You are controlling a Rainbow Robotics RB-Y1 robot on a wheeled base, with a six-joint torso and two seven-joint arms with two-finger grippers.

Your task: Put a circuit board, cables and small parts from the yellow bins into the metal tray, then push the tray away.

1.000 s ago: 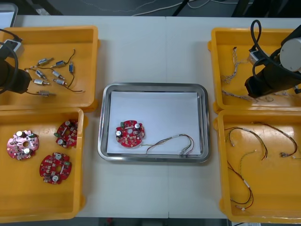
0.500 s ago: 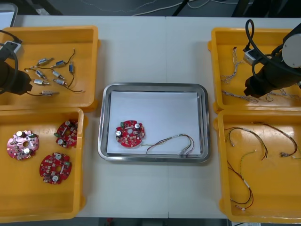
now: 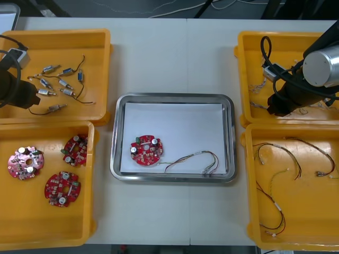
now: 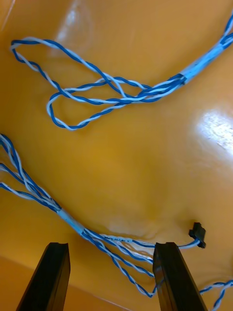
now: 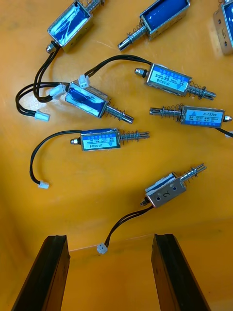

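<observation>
On the near left side of the table (image 3: 169, 211), a yellow bin (image 3: 47, 241) held three round red circuit boards (image 3: 62, 188). The near right bin (image 3: 312, 211) held thin red and yellow cables (image 3: 279, 151), lying loose on its floor. Between the bins stood the metal tray (image 3: 172, 97), white inside. One circuit board (image 3: 146, 150) lay in its near left part. One cable (image 3: 197, 153) lay just beside this board, toward the near right corner.

Farther away, the left gripper (image 5: 109, 238) hung over the far left bin (image 3: 63, 34), where the small metal parts (image 5: 99, 140) lay scattered. Its fingers (image 5: 53, 272) stood wide apart and had hold of nothing. The nearest part (image 5: 165, 189) lay just beyond the fingertips, and the white plug of its black lead lay between them on the bin floor.

The right gripper (image 4: 111, 245) was low over the far right bin (image 3: 249, 39), above the twisted blue and white cables (image 4: 116, 92). Its fingers were also spread open and gripped nothing. One bundle of these cables ran across the bin floor between them, passing close to one finger.
</observation>
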